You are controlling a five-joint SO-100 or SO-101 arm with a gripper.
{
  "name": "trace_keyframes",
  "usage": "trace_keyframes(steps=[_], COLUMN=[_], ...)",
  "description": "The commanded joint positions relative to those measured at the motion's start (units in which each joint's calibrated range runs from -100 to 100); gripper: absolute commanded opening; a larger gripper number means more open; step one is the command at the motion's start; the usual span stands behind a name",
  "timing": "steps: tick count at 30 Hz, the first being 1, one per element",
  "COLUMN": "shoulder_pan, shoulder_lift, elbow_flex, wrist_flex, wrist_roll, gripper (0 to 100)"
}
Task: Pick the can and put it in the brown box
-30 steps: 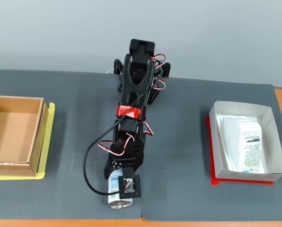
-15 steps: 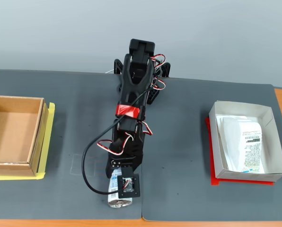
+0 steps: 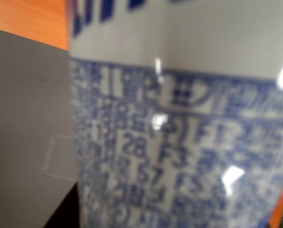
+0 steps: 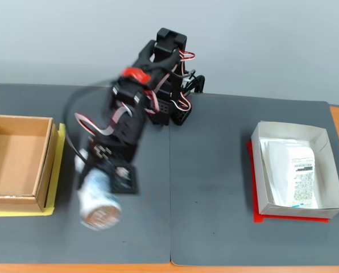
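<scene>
The can, white with blue print and a copper-brown end facing the camera, is held in my gripper above the grey mat in the fixed view, blurred by motion. It fills the wrist view, very close and out of focus. The brown box sits open and empty at the left edge on a yellow sheet, a little left of the can. My fingers are mostly hidden behind the can.
A white paper box holding a white labelled packet stands at the right on a red sheet. The arm's base stands at the back middle. Dark grey mats cover the orange table.
</scene>
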Motion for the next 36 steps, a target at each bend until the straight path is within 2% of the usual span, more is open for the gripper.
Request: trace_keyframes(steps=[1,5,13,18,25,36], shoulder_pan=[6.8,13.0,22.2,26.3,28.7,28.4], shoulder_lift=[-3.6,-3.0,-1.0,5.0,16.1,31.1], elbow_flex=[-7.2,-11.3,-12.6,-16.2,-22.9,-35.8], wrist_flex=[0.2,-0.7,-0.9,-6.8,-13.1,-13.5], wrist_roll=[3.4,5.7,6.8,6.7,6.8,6.8], gripper=[5,5,5,5,5,5])
